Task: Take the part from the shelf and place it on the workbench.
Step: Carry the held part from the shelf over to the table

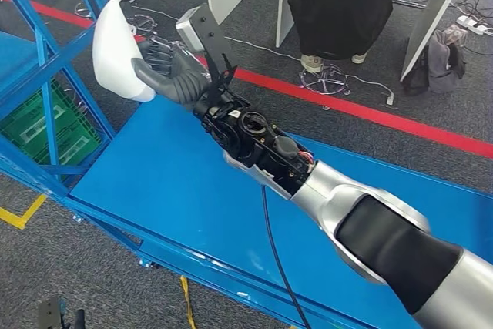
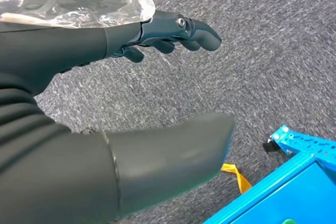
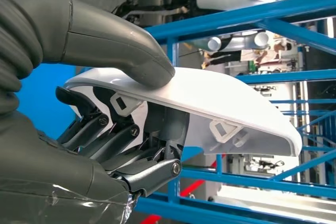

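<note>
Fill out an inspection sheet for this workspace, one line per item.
Surface: blue workbench, bare where the head view shows it.
Job's things: white part held above the bench's far end, beside the blue shelf frame.
Clutter: green crate low in the shelf frame.
Hands: right hand grips the white part, thumb on its outer face, fingers underneath; left hand holds nothing, fingers apart, over grey carpet.
Cables: black cable hangs from the right arm across the bench; white power strip and leads on the floor.
Surroundings: seated person in black, red floor line, white desks, dark bag.
</note>
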Tool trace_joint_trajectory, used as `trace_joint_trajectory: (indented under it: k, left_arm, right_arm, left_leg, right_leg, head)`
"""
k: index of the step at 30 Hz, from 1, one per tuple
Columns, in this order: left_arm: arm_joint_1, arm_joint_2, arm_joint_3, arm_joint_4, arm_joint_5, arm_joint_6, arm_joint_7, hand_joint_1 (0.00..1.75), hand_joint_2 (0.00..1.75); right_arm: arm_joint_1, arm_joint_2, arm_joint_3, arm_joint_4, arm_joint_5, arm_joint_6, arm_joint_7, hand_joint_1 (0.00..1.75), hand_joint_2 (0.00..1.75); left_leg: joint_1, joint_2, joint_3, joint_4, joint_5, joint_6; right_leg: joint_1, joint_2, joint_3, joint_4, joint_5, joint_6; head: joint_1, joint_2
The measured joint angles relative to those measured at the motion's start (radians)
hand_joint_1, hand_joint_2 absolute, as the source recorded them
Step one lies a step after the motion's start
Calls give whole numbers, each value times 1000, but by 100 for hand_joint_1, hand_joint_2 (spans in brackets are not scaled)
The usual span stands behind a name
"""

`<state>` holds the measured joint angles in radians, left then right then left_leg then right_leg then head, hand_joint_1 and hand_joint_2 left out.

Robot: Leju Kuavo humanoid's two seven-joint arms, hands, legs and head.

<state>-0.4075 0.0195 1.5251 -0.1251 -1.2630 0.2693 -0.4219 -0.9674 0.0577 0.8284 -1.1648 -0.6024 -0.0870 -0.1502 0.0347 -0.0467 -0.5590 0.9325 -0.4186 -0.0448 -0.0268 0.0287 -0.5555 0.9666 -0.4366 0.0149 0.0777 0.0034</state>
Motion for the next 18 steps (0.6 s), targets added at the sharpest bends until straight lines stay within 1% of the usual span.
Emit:
trace_joint_trajectory:
  k: [5, 10, 18]
  left_arm:
    - [3, 4, 0, 0, 6, 4, 3, 0, 175]
    - [4, 7, 0, 0, 5, 13, 5, 0, 175]
    - [4, 7, 0, 0, -10, 93, 2, 0, 175]
  right_arm:
    - [13, -12, 14, -55, -39, -35, 19, 175, 175]
    - [18, -24, 27, -90, -48, -42, 21, 175, 175]
    - [39, -42, 34, -134, -76, -57, 38, 175, 175]
  left_leg:
    - [0, 0, 0, 0, 0, 0]
    - [0, 0, 0, 0, 0, 0]
    - [0, 0, 0, 0, 0, 0]
  right_leg:
    - [0, 0, 0, 0, 0, 0]
    - [0, 0, 0, 0, 0, 0]
    - [0, 0, 0, 0, 0, 0]
  head:
    - [0, 0]
    - [0, 0]
    - [0, 0]
